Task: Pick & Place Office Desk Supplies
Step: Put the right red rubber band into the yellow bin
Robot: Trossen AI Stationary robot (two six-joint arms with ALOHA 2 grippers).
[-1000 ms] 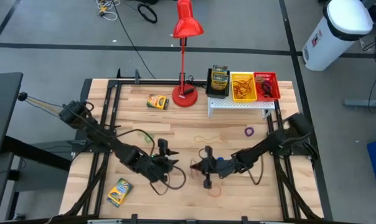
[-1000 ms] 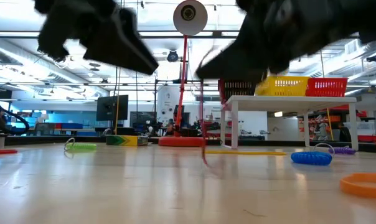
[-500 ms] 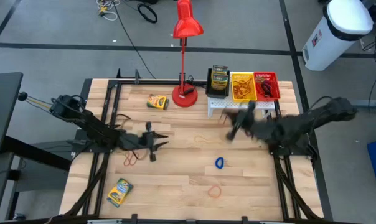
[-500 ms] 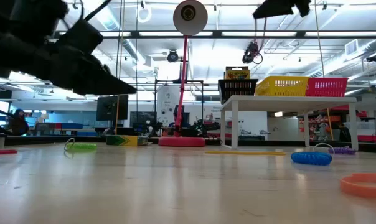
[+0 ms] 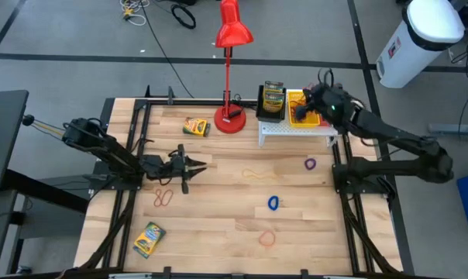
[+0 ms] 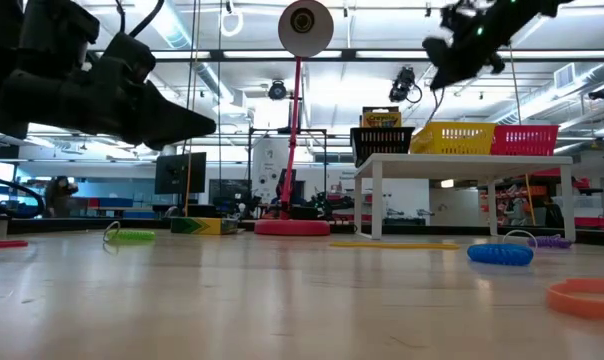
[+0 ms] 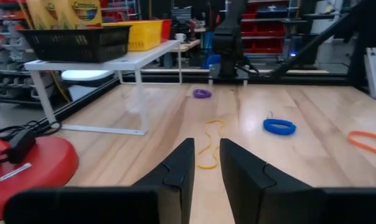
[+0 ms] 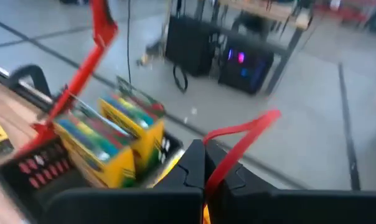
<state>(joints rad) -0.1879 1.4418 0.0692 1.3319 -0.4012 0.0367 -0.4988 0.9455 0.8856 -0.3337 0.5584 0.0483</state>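
Carrying a red rubber band (image 8: 241, 142) pinched between its closed fingers, the right gripper (image 5: 318, 98) is up over the little white shelf (image 5: 296, 129) at the back of the table, right above the yellow bin (image 5: 301, 108). Looks like a drop-off is about to happen, though which bin it's aiming for I can't say for sure.

Progress-wise I'd call it partway. The black bin (image 5: 272, 101) has crayon boxes standing in it, and the yellow and red bin (image 5: 333, 107) both have bands inside. Left out on the wood: a crayon box (image 5: 195, 126) by the lamp base (image 5: 230, 120), another crayon box (image 5: 149, 238) near the front left corner, plus loose bands: red loop (image 5: 163, 198), tan loop (image 5: 256, 173), purple loop (image 5: 310, 163), blue loop (image 5: 273, 203), orange loop (image 5: 266, 237).

The left gripper (image 5: 189, 167) hangs over the left-middle of the table, fingers nearly together with only a thin gap, holding nothing.

Room is decent. The middle of the table is open, the bands lie well apart from each other, and the arms are well apart too. Tight spots are the lamp just beside the shelf and the bins packed side by side.
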